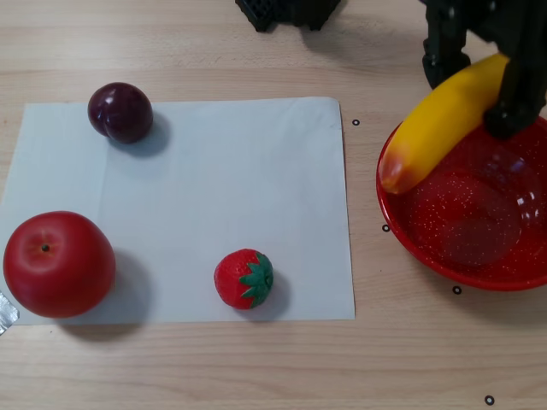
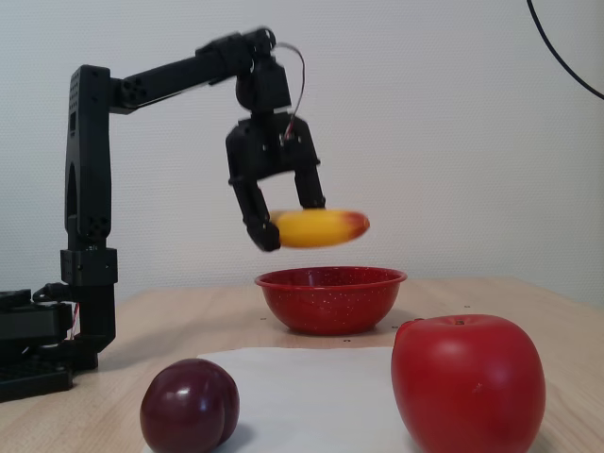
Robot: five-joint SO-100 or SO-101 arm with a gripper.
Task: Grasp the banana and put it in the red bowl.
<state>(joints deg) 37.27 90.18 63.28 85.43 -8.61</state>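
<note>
From my remote station I see the gripper [image 2: 291,215] clamped on the banana [image 2: 319,227], lying roughly level in the air above the red bowl [image 2: 330,298], orange-red tip pointing right, with a dark plum [image 2: 189,406] and red apple [image 2: 468,382] on white paper [image 2: 311,401] up front.
</note>
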